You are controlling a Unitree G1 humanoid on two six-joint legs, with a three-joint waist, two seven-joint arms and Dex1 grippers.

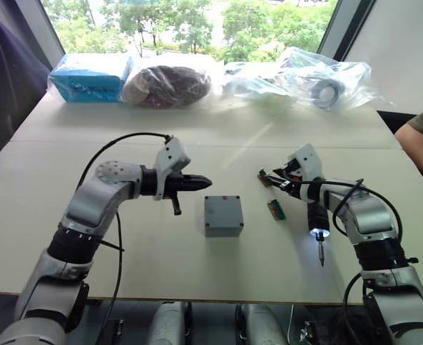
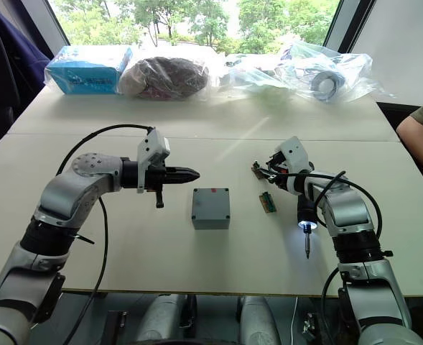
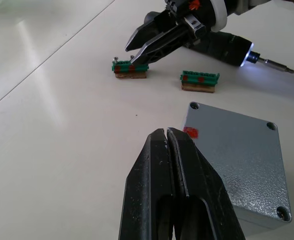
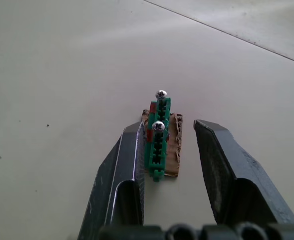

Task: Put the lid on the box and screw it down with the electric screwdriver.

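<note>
Right wrist view: your right claw (image 4: 169,150) is hanging spread around a green connector (image 4: 157,137) holding two screws, the left claw (image 3: 172,165) is hovering closed beside the lidded box (image 1: 222,215) mid-desk, so you are probably fetching screws.

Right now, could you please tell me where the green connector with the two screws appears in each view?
Left eye view: right of centre, the green connector lies at the tips of the right gripper, beyond the grey box.
Right eye view: the same spot, right of the box.
Left wrist view: just under that gripper's tips, past the box.
Right wrist view: inside the open gripper.
Shared landmark: the right gripper.
</note>
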